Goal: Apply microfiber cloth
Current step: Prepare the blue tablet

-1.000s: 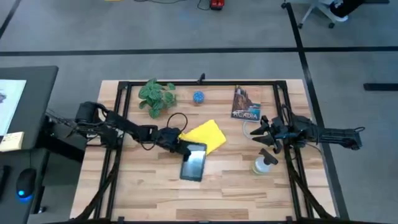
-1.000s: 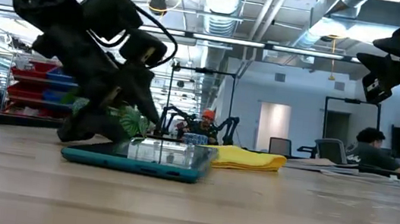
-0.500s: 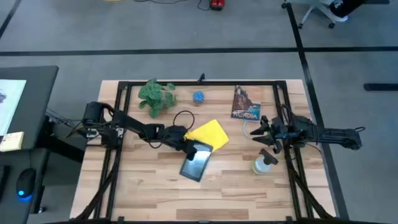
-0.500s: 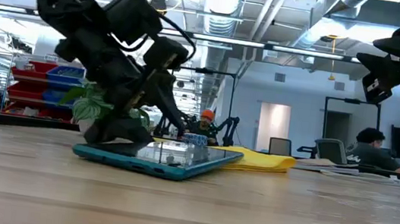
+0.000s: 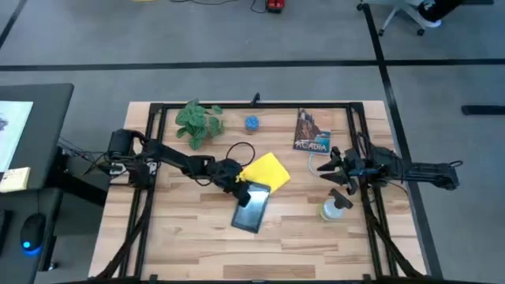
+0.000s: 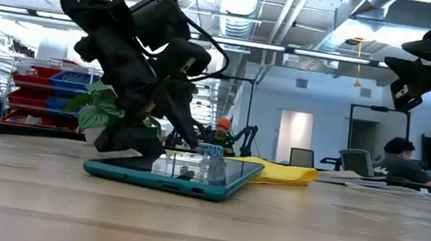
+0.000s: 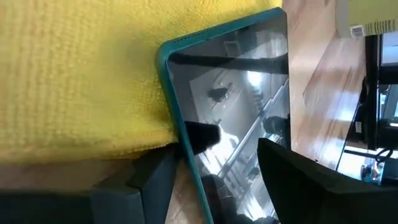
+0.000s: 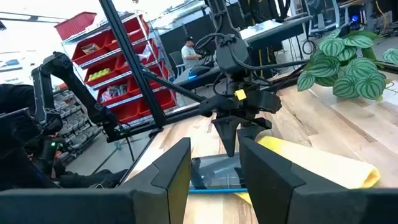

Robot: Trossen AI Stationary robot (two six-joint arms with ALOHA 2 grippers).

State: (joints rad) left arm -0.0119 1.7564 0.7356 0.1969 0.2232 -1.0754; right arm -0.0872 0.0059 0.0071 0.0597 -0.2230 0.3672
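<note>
The microfiber cloth [image 5: 267, 170] lies flat and bright yellow at the table's middle. Just near of it lies a dark tablet [image 5: 252, 207] with a teal rim, its far corner [image 7: 186, 46] resting on the cloth's near edge [image 7: 93, 143]. My left gripper [image 5: 239, 187] reaches in from the left and is open at the tablet's far left part. My right gripper [image 5: 331, 171] hangs open above the table's right side and touches nothing. It faces the cloth [image 8: 311, 162] from a distance. My left gripper has the tablet's left long edge [image 7: 189, 155], near its far corner, between its two fingers. One finger [image 7: 298, 180] lies over the screen and the other [image 7: 149, 180] sits outside the teal rim. The fingers slant down from the table's left [image 6: 143, 140]. The tablet lies nearly flat.
A potted plant [image 5: 197, 122] and a small blue ball [image 5: 252, 123] stand at the back. A book [image 5: 312, 132] lies at the back right and a spray bottle [image 5: 335, 207] stands near my right gripper. A black cable loop [image 5: 225, 154] lies left of the cloth.
My left gripper has moved toward the table's right edge with the tablet. The tablet has turned about: its far end has swung right onto the cloth's edge, while its near end has stayed almost in place. The cloth has shifted slightly right.
</note>
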